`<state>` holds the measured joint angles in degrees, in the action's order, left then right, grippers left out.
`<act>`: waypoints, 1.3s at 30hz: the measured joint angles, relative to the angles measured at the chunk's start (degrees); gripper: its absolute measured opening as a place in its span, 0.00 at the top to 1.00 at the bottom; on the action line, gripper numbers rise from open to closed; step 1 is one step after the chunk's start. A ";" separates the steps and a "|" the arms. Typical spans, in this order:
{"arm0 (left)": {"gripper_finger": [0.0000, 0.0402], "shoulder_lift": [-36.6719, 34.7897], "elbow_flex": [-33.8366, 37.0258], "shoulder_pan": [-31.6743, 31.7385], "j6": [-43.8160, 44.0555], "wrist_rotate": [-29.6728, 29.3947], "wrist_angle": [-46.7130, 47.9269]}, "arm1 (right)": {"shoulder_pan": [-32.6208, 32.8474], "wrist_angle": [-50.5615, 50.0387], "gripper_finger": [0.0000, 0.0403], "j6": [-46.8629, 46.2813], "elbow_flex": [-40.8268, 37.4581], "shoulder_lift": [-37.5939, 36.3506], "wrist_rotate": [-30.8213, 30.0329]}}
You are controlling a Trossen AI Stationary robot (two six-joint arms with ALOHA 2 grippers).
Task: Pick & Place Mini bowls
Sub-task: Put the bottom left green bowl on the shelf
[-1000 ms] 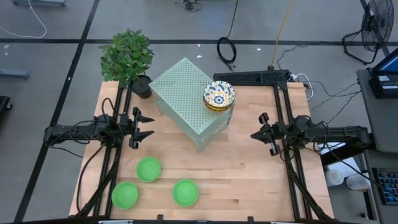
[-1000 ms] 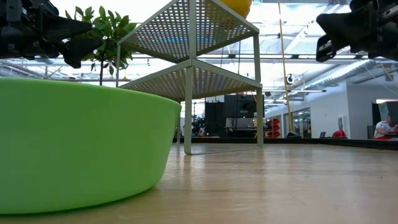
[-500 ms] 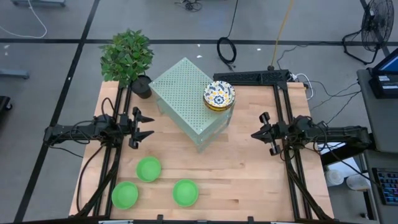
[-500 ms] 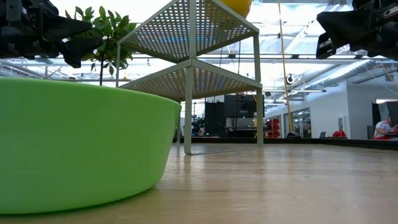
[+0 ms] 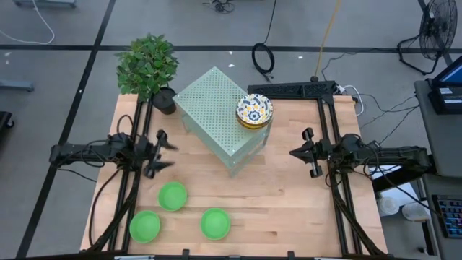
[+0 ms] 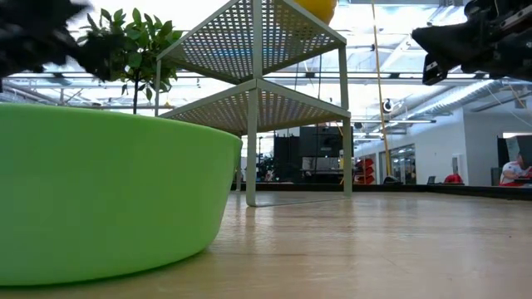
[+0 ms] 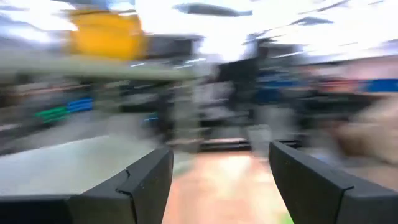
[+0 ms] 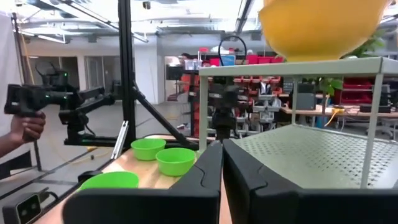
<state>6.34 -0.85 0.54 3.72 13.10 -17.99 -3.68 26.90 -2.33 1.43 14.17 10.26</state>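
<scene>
Three plain green mini bowls [image 5: 172,196] [image 5: 145,226] [image 5: 215,223] sit on their bases near the table's near edge. One of them [image 6: 100,191] fills the left of the low view. The floral mini bowls [image 5: 254,110] are stacked on the top of the pale green perforated box [image 5: 216,115], and their yellow underside [image 8: 317,25] shows in the right wrist view. My left gripper [image 5: 164,153] is open above the table's left side, beyond the green bowls, and blurred. My right gripper [image 5: 291,153] is shut, level above the table's right side, pointing at the box.
A potted plant [image 5: 148,65] stands at the far left corner beside the box. The box has a lower shelf [image 6: 266,108] on thin legs. Bare wood lies between the box and the green bowls. A person's hand [image 8: 18,134] shows beyond the table.
My left gripper has started moving: it has swung a little toward the near edge, toward the green bowls, and now shows blurred in the high and low views. It stays open. My right gripper has edged slightly toward the table's left, toward the box. The bowls have not moved.
</scene>
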 joint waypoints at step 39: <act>0.33 60.75 -47.82 -33.19 7.68 -27.15 32.81 | 0.02 -1.03 1.00 -1.94 -0.04 2.14 -0.02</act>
<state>67.09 -48.66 -32.65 11.40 -14.05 14.82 -3.66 25.87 -4.27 1.39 16.32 10.24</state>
